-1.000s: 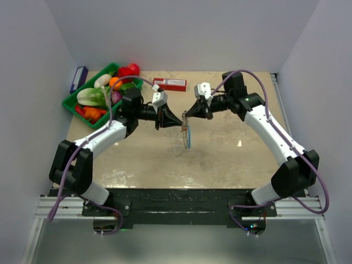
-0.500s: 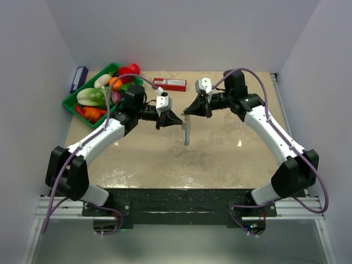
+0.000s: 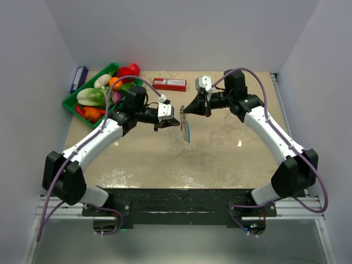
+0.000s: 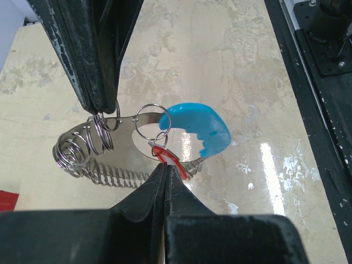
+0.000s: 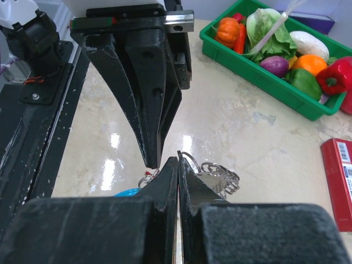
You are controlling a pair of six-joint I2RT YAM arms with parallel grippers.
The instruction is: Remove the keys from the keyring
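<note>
**Both grippers clamp the keyring just near of the red box**

The keyring (image 3: 186,125) hangs between the two grippers, a little nearer the arm bases than the red box (image 3: 169,83) and slightly to its right. The left gripper (image 4: 165,166) is clamped on the red-tipped key (image 4: 168,156) beside the blue section (image 4: 199,127). The right gripper (image 5: 177,160) pinches the keyring's opposite end, where silvery wire coils are.

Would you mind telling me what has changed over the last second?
The left gripper rolled at the wrist and edged away from the right gripper, and the hanging keyring rose slightly between them. Both grippers stayed shut on the keyring; the vegetable tray and red box did not move.
</note>
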